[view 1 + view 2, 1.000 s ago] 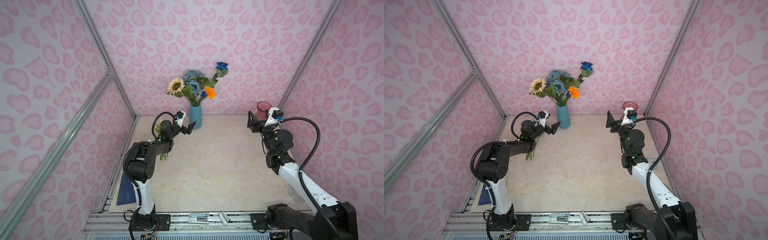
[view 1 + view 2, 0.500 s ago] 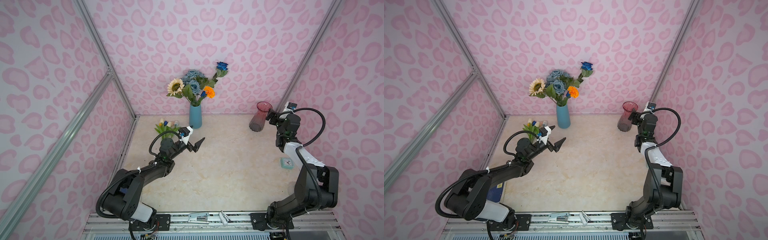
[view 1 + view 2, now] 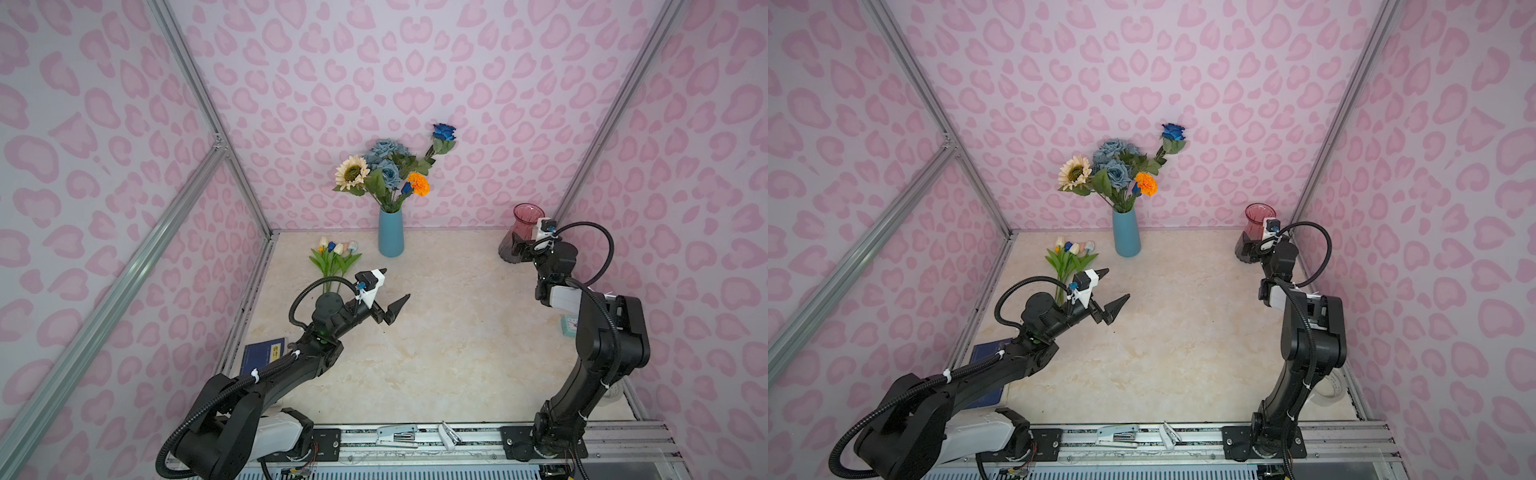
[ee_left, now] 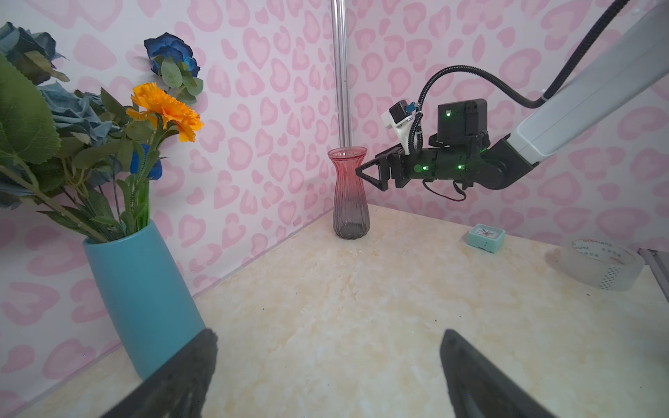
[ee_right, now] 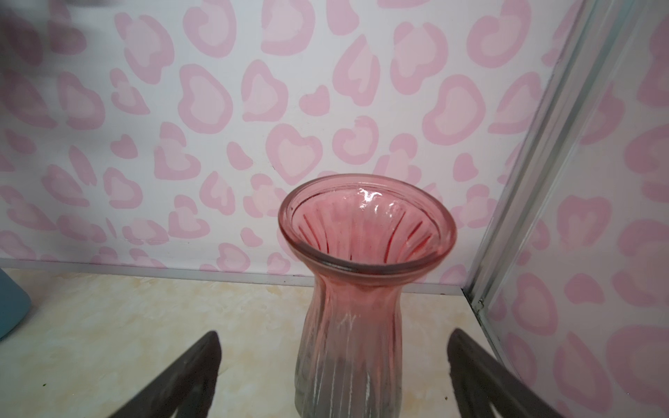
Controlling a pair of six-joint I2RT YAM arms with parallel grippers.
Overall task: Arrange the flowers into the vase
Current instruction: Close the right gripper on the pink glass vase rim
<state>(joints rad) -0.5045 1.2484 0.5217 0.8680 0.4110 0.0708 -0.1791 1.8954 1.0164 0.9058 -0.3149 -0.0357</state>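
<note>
Your left gripper point(image 3: 397, 283) hangs wide open, empty, tulips point(image 3: 335, 254) lying near it; your right gripper point(image 5: 333, 333), open too, has the pink vase point(image 5: 365, 235) just ahead.

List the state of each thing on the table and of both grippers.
Tall blue ceramic vase: upright, holding bouquet.
Ribbed pink glass vase: upright, empty.
Small mixed-colour tulip bunch: lying on table.
Left gripper: open, empty.
Right gripper: open, facing pink vase.
</note>
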